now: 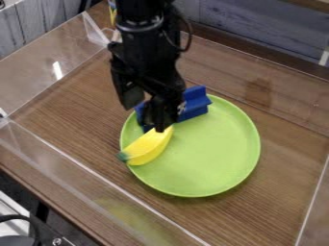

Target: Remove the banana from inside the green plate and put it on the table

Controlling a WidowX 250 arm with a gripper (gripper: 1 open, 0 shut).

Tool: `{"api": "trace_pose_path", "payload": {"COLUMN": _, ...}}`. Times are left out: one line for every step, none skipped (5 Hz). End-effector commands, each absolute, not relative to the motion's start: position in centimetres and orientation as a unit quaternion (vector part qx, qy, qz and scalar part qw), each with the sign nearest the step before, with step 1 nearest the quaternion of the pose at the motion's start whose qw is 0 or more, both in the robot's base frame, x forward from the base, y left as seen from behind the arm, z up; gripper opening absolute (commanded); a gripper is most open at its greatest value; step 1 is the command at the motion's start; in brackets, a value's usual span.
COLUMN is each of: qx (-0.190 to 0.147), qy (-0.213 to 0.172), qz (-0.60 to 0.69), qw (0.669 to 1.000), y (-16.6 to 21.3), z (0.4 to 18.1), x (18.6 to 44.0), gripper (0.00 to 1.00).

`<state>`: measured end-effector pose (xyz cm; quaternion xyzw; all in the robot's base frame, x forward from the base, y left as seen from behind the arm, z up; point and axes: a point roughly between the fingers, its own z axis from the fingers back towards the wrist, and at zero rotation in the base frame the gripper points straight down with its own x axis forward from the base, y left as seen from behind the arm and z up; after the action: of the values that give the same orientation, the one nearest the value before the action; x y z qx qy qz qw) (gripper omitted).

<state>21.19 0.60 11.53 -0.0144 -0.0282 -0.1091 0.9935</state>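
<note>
The yellow banana (146, 147) with its green stem tip lies on the left edge of the lime-green plate (218, 154), which rests on the brown wood-grain table (77, 125). My black gripper (145, 108) hangs open just above the banana's upper end, one finger to either side. It partly covers a blue block (191, 102) at the back of the plate. Nothing sits between the fingers.
Clear acrylic walls (52, 58) border the table on the left, front and right. Bare wood lies to the left and in front of the plate. The arm rises toward the top of the view.
</note>
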Motion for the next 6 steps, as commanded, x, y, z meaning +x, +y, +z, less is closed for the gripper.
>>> {"api": "trace_pose_path", "payload": {"qx": -0.018, "qy": -0.044, "qz": -0.146, "qw": 0.988, "y": -0.4, "z": 11.2, "x": 21.3, "gripper": 1.0}}
{"api": "trace_pose_path", "payload": {"qx": -0.022, "qy": -0.049, "qz": -0.149, "qw": 0.987, "y": -1.2, "z": 10.7, "x": 21.3, "gripper": 1.0}}
{"api": "trace_pose_path", "payload": {"qx": -0.024, "qy": -0.054, "qz": -0.154, "qw": 0.986, "y": 0.0, "z": 10.1, "x": 21.7, "gripper": 1.0}}
{"api": "trace_pose_path", "payload": {"qx": -0.027, "qy": -0.059, "qz": -0.161, "qw": 0.985, "y": 1.3, "z": 9.6, "x": 22.1, "gripper": 1.0}}
{"api": "trace_pose_path", "payload": {"qx": -0.026, "qy": -0.065, "qz": -0.142, "qw": 0.987, "y": 1.4, "z": 9.3, "x": 21.8, "gripper": 1.0}}
{"api": "trace_pose_path", "payload": {"qx": -0.024, "qy": -0.071, "qz": -0.122, "qw": 0.99, "y": 1.2, "z": 8.9, "x": 21.6, "gripper": 1.0}}
